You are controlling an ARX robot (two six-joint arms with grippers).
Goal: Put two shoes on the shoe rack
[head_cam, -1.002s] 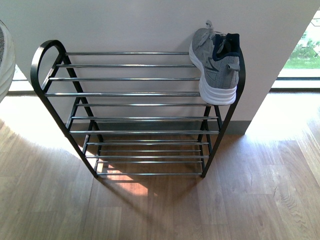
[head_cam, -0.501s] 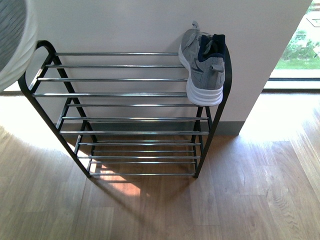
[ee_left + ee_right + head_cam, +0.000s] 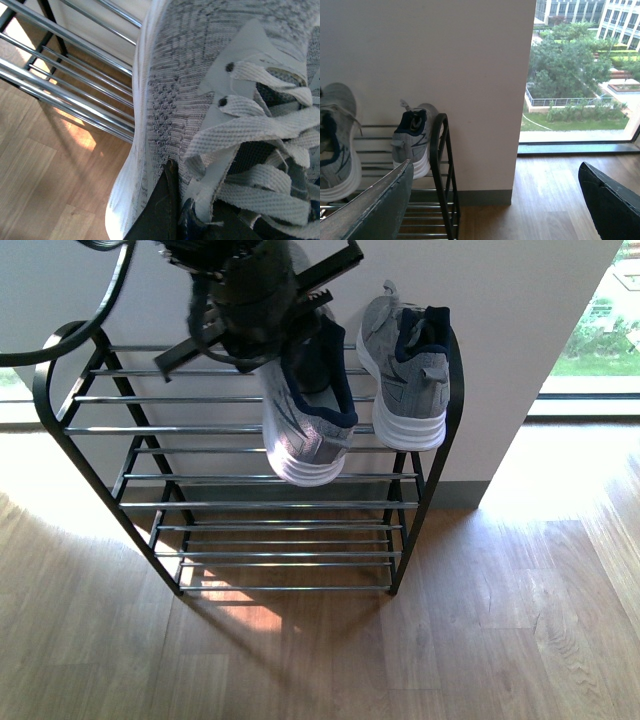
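One grey knit sneaker [image 3: 405, 365] with a white sole and navy collar lies on the top tier at the right end of the black shoe rack [image 3: 60, 430]. My left gripper [image 3: 275, 340] is shut on the second grey sneaker [image 3: 300, 415] and holds it, heel towards me, above the top bars just left of the first. In the left wrist view the held sneaker [image 3: 200, 75] fills the frame, with a black finger [image 3: 162, 210] against its side. My right gripper [image 3: 495, 210] is open and empty, off the rack's right end [image 3: 442, 170]. The slides are out of view.
A cream wall [image 3: 520, 320] stands right behind the rack. Wooden floor [image 3: 480, 620] spreads in front and to the right. A floor-length window [image 3: 575, 85] lies to the right of the wall's corner. The lower chrome tiers [image 3: 280, 530] hold nothing.
My left arm has come into the front view from the upper left, carrying the second sneaker over the rack's top tier beside the first. The first sneaker has not moved.
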